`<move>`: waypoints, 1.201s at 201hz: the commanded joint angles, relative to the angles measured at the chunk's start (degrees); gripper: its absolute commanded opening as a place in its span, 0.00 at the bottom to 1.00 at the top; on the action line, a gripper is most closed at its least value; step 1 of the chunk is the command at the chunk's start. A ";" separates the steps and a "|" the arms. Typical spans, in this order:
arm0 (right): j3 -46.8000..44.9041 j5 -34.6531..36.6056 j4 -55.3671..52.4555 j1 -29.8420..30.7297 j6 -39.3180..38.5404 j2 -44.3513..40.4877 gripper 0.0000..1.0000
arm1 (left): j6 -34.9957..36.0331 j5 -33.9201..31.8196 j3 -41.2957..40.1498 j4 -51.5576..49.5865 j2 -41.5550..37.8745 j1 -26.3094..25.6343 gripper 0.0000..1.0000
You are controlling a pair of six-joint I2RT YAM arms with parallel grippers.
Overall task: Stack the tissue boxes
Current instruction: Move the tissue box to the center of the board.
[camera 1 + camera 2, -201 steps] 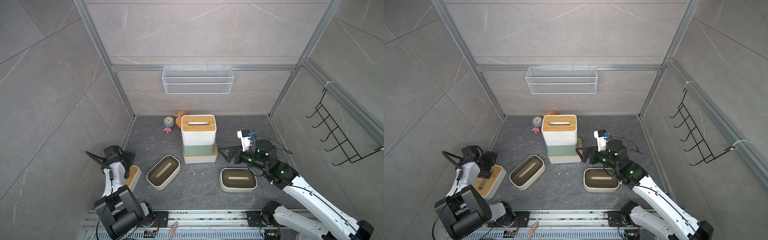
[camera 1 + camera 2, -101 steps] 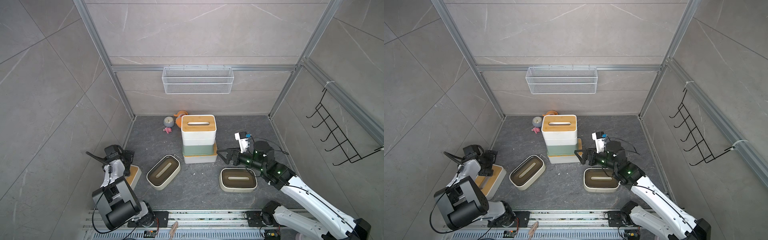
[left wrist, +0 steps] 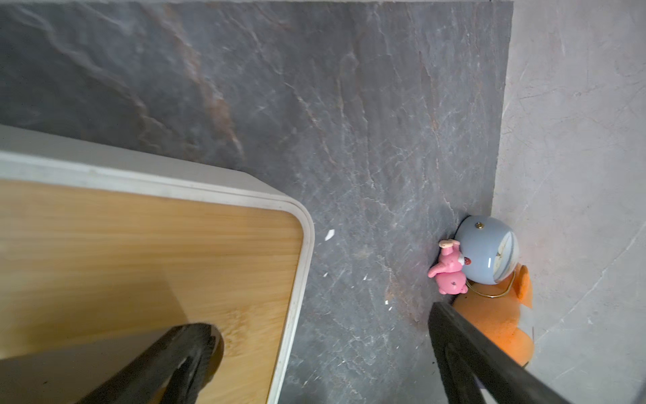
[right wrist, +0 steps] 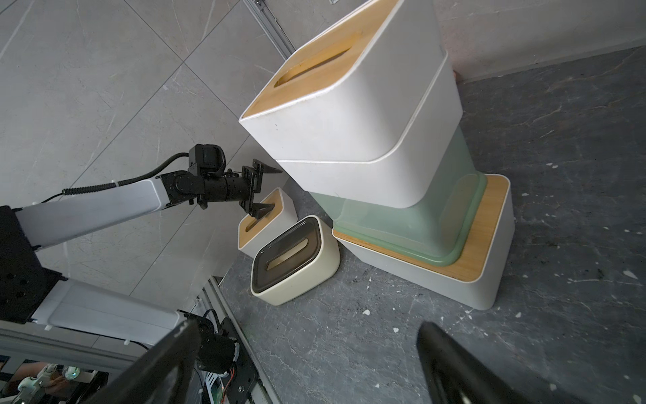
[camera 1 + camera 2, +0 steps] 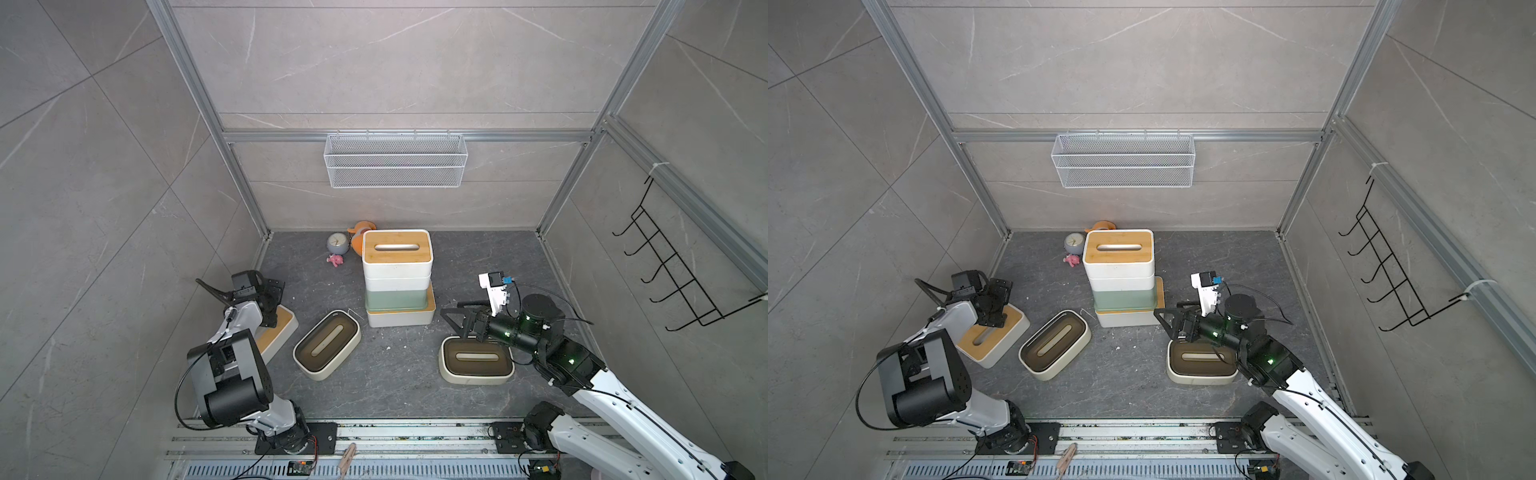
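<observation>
**Tissue boxes and fixtures on the dark slate surface, each placed from the stack**

1. Left claw: hanging well left of the stack, jaws spread wide and gripping nothing. One finger is hovering over the lid of item 2 and the other is hanging past that box's end. Whether it is touching the lid cannot be told.
2. Loose bamboo-lidded box: white, lying flat, well left of the stack.
3. Left cream box: rounded with a dark-brown lid, sitting askew near the stack's front left corner, apart from it.
4. Small clock, pink toy and orange toy: clustering just behind and left of the stack.
5. The stack: standing four high.
   - Base box, white with a bamboo lid, at the bottom.
   - Mint green box above it.
   - Plain white box next, its lid hidden.
   - Top box, white with a bamboo lid.
6. Wire mesh basket: hanging on the wall behind the stack.
7. Right claw: hovering just right of the stack's base, jaws spread wide and gripping nothing.
8. Right cream box: rounded with a dark-brown lid, lying right of and in front of the stack, partly beneath the right claw.
9. Black hook rack: hanging on the side wall, far right of the stack.
</observation>
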 commanded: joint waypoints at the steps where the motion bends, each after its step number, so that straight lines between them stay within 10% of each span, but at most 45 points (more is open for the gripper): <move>1: -0.30 -0.53 -0.93 0.32 -1.12 -0.73 1.00 | -3.78 2.42 3.44 3.90 6.47 -2.97 0.99; 62: -0.14 -1.13 1.80 0.37 0.61 0.07 1.00 | -1.86 7.62 19.80 5.66 20.76 -5.84 0.99; 86: 0.09 -1.55 2.99 0.42 0.13 -0.14 1.00 | 9.70 5.39 25.59 -6.51 18.78 -6.00 0.98; 164: -6.80 -3.30 17.04 0.58 1.15 -0.66 1.00 | 39.57 -11.33 16.12 -23.15 0.36 -6.11 0.98; 241: -8.59 -6.30 7.37 0.94 0.69 -4.85 1.00 | 47.91 -17.43 24.06 -21.48 11.90 -1.29 0.98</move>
